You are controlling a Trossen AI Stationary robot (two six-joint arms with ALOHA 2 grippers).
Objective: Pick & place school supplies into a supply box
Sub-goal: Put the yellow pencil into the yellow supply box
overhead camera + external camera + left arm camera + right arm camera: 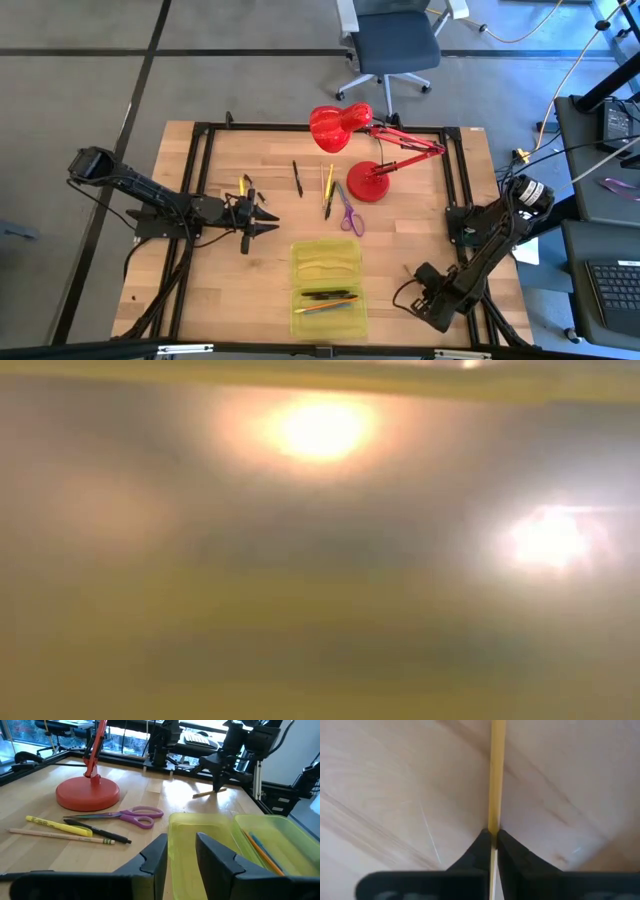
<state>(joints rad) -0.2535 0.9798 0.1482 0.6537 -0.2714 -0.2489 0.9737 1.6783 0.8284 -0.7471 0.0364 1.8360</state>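
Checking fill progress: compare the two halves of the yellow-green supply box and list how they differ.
In the high view, the near half of the supply box holds several pens and pencils lying lengthwise, black, orange and blue among them; the far half shows no pens inside. The near half sits at the table's front edge, while the far half lies toward the purple-handled scissors. Both are shallow, translucent yellow-green, similar in size, joined side by side.

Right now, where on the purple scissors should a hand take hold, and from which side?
Grip the scissors across the closed blades near the pivot, coming straight down from above. They lie flat, and the tips lie close between the pens and the lamp base. The open left hand is nearer.
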